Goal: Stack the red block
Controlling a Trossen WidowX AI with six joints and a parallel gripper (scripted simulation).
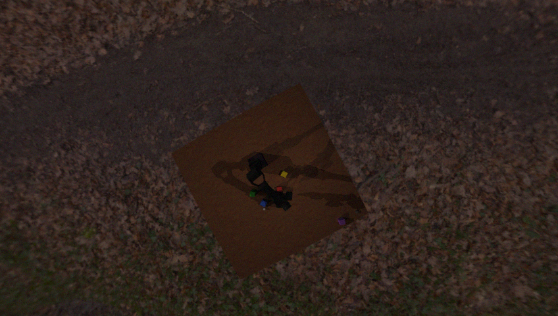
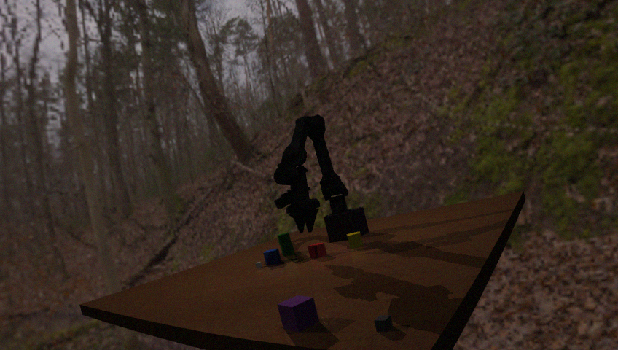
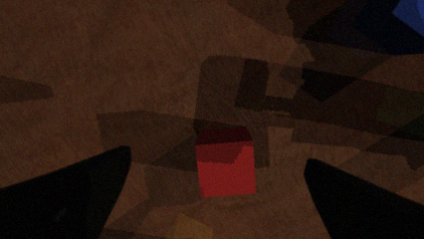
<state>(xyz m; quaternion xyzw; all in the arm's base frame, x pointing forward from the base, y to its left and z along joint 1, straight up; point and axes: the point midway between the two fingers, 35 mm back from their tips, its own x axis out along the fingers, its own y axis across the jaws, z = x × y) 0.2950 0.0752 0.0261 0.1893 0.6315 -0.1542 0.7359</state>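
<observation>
The red block (image 1: 278,188) (image 2: 317,250) (image 3: 226,169) lies on the brown table (image 1: 242,242) (image 2: 433,243) (image 3: 100,60). The green tower (image 1: 252,193) (image 2: 285,243) stands upright a little to its left in the exterior view. My gripper (image 2: 304,226) (image 3: 220,160) is open and empty. It hangs above the table, pointing down. In the wrist view the red block lies below, between the two dark fingers and clear of both. The green tower is dimly visible at the right edge of the wrist view.
A blue block (image 1: 262,203) (image 2: 272,257) (image 3: 410,15) lies near the tower, with a tiny pale block (image 2: 258,264) beside it. A yellow block (image 1: 283,174) (image 2: 354,239) sits by the arm base (image 2: 345,223). A purple block (image 1: 341,221) (image 2: 297,312) and a small dark block (image 2: 382,322) lie near the table edge.
</observation>
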